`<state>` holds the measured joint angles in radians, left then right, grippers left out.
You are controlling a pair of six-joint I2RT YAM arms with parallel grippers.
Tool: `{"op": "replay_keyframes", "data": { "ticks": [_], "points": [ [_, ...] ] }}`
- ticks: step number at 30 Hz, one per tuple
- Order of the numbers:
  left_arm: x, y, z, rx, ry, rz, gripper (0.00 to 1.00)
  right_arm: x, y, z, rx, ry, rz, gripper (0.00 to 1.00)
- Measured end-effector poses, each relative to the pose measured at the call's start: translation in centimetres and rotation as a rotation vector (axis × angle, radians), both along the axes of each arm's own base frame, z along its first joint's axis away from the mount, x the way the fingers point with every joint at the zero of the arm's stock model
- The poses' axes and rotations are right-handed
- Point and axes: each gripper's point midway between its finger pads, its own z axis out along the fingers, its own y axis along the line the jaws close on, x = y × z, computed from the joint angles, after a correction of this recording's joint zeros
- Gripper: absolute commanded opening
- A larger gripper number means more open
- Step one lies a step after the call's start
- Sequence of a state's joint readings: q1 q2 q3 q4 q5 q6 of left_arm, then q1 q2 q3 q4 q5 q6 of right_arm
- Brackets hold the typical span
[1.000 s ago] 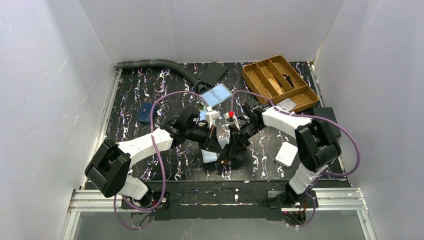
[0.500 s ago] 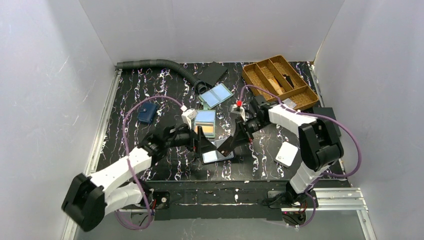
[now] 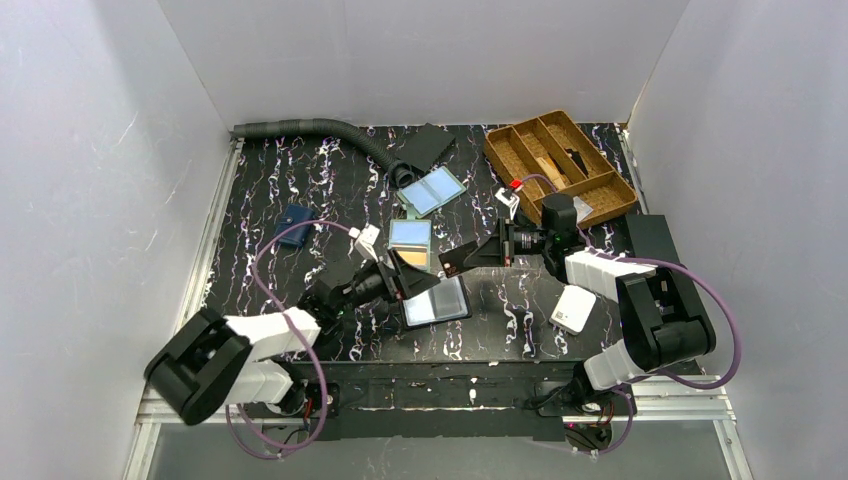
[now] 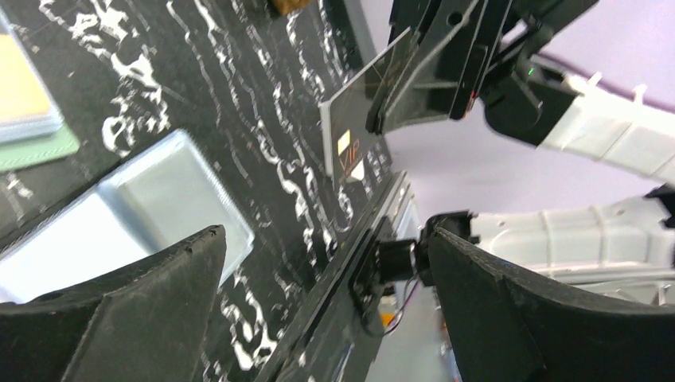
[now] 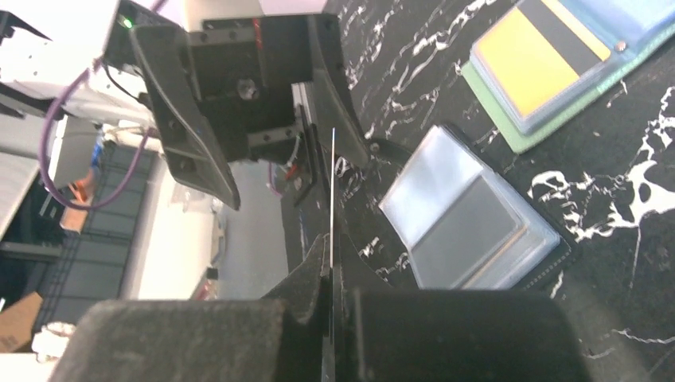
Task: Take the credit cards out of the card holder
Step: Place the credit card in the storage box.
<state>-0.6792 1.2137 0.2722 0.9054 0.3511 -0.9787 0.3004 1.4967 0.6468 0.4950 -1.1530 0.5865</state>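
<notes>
so the right end effector is clamped on the black-grey card mid-air, left end effector wide apart near the card holder on the bench — I'd lower it flat before letting go.

Your left gripper sits low, jaws spread wide, facing your right gripper. That one reaches in level from the right, pinched tight on a dark card.
</notes>
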Motion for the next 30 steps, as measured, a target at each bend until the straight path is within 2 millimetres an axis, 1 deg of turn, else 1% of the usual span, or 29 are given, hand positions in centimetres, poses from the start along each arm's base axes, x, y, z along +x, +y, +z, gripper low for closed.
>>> {"op": "replay_keyframes", "data": {
  "ticks": [2, 3, 5, 9, 11, 13, 14, 17, 18, 19, 21, 22, 24, 25, 28, 30],
  "points": [
    [0.9, -0.8, 0.3, -0.040, 0.014, 0.015, 0.98, 0.3, 0.2, 0.7, 0.019, 0.016, -0.018, 0.01],
    [1.4, -1.3, 0.5, -0.061, 0.023, 0.020, 0.96, 0.5, 0.2, 1.0, 0.027, 0.021, -0.025, 0.01],
    [2.3, -2.3, 1.0, -0.105, 0.033, 0.020, 0.87, 0.7, 0.3, 1.6, 0.041, 0.027, -0.037, 0.01],
    [3.6, -4.3, 1.8, -0.188, 0.055, -0.004, 0.53, 0.9, 0.4, 2.2, 0.056, 0.037, -0.046, 0.01],
    [3.7, -4.9, 2.0, -0.210, 0.062, -0.022, 0.29, 1.0, 0.5, 2.3, 0.059, 0.041, -0.047, 0.01],
    [3.9, -5.4, 2.5, -0.231, 0.060, -0.038, 0.08, 1.0, 0.5, 2.3, 0.060, 0.045, -0.049, 0.01],
    [3.9, -5.5, 2.8, -0.241, 0.060, -0.044, 0.00, 1.0, 0.5, 2.3, 0.060, 0.045, -0.050, 0.01],
    [3.7, -5.6, 3.3, -0.255, 0.045, -0.061, 0.00, 1.0, 0.5, 2.3, 0.059, 0.045, -0.048, 0.01],
    [3.6, -5.6, 3.3, -0.255, 0.044, -0.064, 0.00, 0.9, 0.4, 2.2, 0.057, 0.045, -0.047, 0.09],
    [3.6, -5.6, 3.3, -0.253, 0.045, -0.066, 0.00, 0.9, 0.4, 2.1, 0.054, 0.043, -0.047, 0.28],
    [3.5, -5.7, 3.1, -0.246, 0.045, -0.074, 0.00, 0.9, 0.3, 1.9, 0.044, 0.033, -0.035, 0.57],
    [3.4, -5.7, 3.2, -0.245, 0.040, -0.081, 0.00, 0.9, 0.3, 1.8, 0.036, 0.022, -0.031, 0.76],
    [3.1, -5.5, 3.3, -0.232, 0.017, -0.099, 0.00, 1.0, 0.1, 1.4, 0.011, -0.015, -0.003, 0.96],
    [2.9, -5.3, 3.3, -0.217, 0.009, -0.112, 0.00, 1.1, 0.0, 1.4, 0.000, -0.038, 0.004, 0.98],
    [1.8, -4.8, 3.1, -0.163, -0.017, -0.173, 0.00, 1.8, -0.4, 1.6, -0.039, -0.141, 0.040, 0.98],
    [0.9, -4.5, 2.9, -0.118, -0.037, -0.230, 0.00, 1.8, -0.7, 2.0, -0.056, -0.209, 0.060, 0.98]
  ]
}}
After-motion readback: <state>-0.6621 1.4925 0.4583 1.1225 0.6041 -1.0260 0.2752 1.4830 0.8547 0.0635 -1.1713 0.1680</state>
